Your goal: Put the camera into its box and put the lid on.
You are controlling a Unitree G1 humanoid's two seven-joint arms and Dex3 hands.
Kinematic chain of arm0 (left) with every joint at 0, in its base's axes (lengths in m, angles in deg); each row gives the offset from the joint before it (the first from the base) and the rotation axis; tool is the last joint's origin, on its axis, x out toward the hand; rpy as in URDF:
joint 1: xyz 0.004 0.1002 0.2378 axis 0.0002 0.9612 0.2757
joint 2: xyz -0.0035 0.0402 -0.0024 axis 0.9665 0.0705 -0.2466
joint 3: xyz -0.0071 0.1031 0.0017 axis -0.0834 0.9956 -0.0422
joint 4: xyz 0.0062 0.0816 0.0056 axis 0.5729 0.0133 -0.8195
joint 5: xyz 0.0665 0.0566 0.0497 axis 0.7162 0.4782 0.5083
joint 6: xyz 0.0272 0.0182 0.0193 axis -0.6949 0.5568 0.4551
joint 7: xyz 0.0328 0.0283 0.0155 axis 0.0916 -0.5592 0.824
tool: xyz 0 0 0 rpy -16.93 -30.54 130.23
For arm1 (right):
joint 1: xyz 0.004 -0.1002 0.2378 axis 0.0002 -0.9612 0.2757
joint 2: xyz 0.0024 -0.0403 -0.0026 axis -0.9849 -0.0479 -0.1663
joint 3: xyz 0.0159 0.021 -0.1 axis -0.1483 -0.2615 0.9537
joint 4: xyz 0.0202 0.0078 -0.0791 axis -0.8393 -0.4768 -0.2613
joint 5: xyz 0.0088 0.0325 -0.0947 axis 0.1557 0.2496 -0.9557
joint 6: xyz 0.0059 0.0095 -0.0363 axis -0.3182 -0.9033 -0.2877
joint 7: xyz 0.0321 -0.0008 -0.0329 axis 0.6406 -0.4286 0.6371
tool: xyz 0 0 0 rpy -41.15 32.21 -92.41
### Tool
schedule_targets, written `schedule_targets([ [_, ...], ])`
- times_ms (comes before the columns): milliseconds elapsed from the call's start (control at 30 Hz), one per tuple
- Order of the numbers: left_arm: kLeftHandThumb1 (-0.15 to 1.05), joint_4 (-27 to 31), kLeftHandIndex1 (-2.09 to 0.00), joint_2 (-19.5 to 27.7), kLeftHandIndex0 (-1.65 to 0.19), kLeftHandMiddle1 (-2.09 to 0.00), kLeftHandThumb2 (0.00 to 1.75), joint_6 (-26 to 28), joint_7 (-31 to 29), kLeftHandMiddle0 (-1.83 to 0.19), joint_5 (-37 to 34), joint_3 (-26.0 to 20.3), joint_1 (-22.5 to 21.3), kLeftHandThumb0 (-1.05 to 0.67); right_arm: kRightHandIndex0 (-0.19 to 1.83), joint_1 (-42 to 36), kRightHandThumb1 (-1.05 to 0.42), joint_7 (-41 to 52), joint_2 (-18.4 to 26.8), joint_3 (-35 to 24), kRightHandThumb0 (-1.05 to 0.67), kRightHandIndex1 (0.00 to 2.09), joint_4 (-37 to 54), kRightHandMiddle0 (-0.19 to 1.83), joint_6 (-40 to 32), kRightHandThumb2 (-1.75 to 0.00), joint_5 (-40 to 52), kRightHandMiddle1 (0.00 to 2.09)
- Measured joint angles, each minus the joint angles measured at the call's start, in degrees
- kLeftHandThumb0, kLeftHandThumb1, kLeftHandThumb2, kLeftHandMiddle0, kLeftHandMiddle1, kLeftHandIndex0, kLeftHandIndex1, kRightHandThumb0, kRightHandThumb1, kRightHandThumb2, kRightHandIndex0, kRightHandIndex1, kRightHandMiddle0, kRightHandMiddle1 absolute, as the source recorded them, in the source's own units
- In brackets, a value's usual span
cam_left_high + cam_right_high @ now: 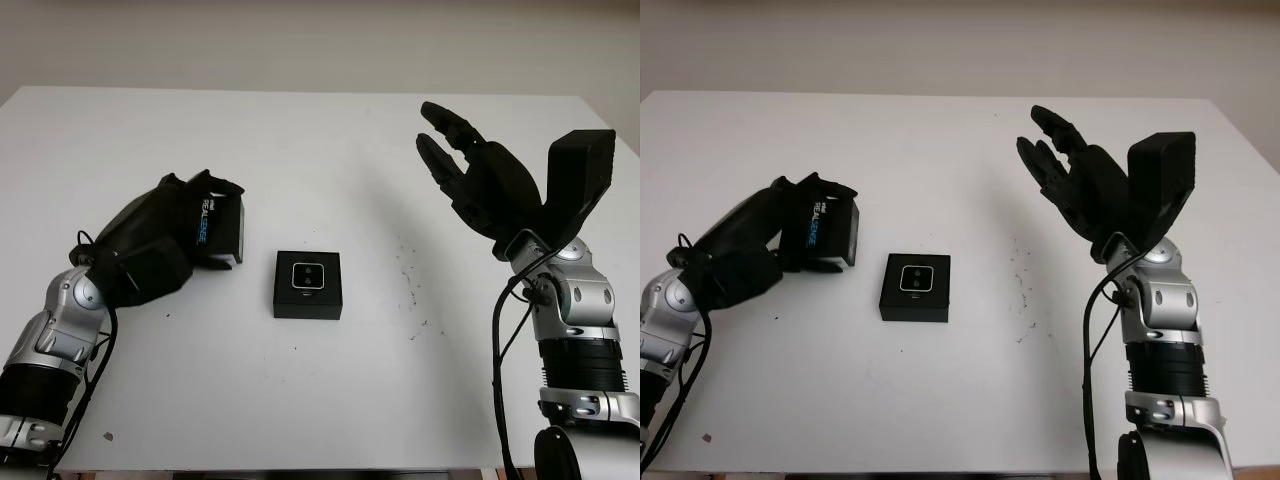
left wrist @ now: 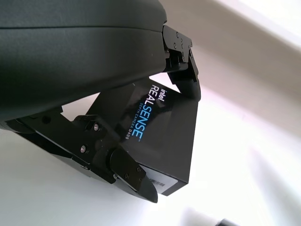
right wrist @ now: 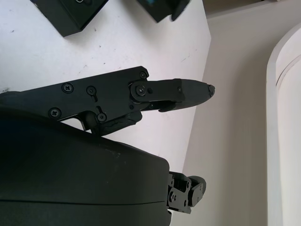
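On the white table point(image 1: 320, 400), near its middle, sits a small black square box base point(image 1: 308, 285), open-topped, with the little grey-faced camera point(image 1: 307, 277) already lying inside it, two dark lenses facing up. Just left of the base, apart from it, the black cardboard lid point(image 1: 214, 232) with blue and white "RealSense" lettering is off the box and tilted up on one edge. Left black three-finger hand point(image 1: 195, 215) is wrapped round that lid, fingers point(image 2: 127, 172) curled over its sides, gripping it; the wrist view shows the printed face between the finger and the palm shell. Right black three-finger hand point(image 1: 470, 165) is raised above the table's right side, well apart from the box, palm turned toward the middle, holding nothing, fingers uncurled. Small dark specks point(image 1: 408, 275) dot the table between the box base and the right arm.
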Motion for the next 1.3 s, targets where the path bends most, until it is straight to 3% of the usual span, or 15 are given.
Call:
schedule_targets([
  [167,1.02,8.3,-1.17,0.2,-0.27,-1.41,0.05,7.5,-2.3,-0.36,-1.8,-2.8,0.0,-0.13,-0.12,-0.6,-1.05,0.0,0.0,0.0,-0.51,0.05,0.0,-0.19,0.1,-0.30,0.0,0.42],
  [333,1.03,22.6,-1.16,0.0,-0.28,-1.35,0.06,18.2,-7.4,-0.37,-3.5,-3.3,1.2,-0.15,-0.12,-0.9,-1.05,-0.2,-0.2,0.1,-0.51,0.05,0.1,-0.19,0.0,-0.31,0.1,0.43],
  [467,1.03,33.5,-1.12,-0.8,-0.30,-1.29,0.05,29.0,-12.4,-0.41,-4.0,-1.1,4.0,-0.17,-0.11,-1.0,-1.05,-0.3,-0.2,0.3,-0.51,0.06,0.3,-0.18,-0.1,-0.29,0.1,0.41],
  [700,1.02,43.3,-1.26,-2.2,-0.26,-1.42,0.05,43.4,-16.5,-0.33,-3.6,2.7,5.7,-0.15,-0.11,-1.0,-1.05,-0.1,-0.3,0.6,-0.51,0.06,0.3,-0.15,-0.1,-0.29,0.1,0.31],
  [933,1.01,45.3,-1.27,-1.8,-0.24,-1.42,0.05,52.1,-19.5,-0.36,-2.7,6.9,4.2,-0.15,-0.14,-1.0,-1.05,-0.6,-0.6,1.1,-0.51,0.04,0.8,-0.16,-0.3,-0.29,0.1,0.26],
  [1300,1.03,43.5,-1.31,-1.9,-0.20,-1.48,0.06,49.4,-19.7,-0.37,-2.3,9.5,3.5,-0.13,-0.18,-2.0,-1.05,-5.6,-3.2,1.2,-0.53,0.03,3.9,-0.18,-0.2,-0.24,-0.4,0.20],
])
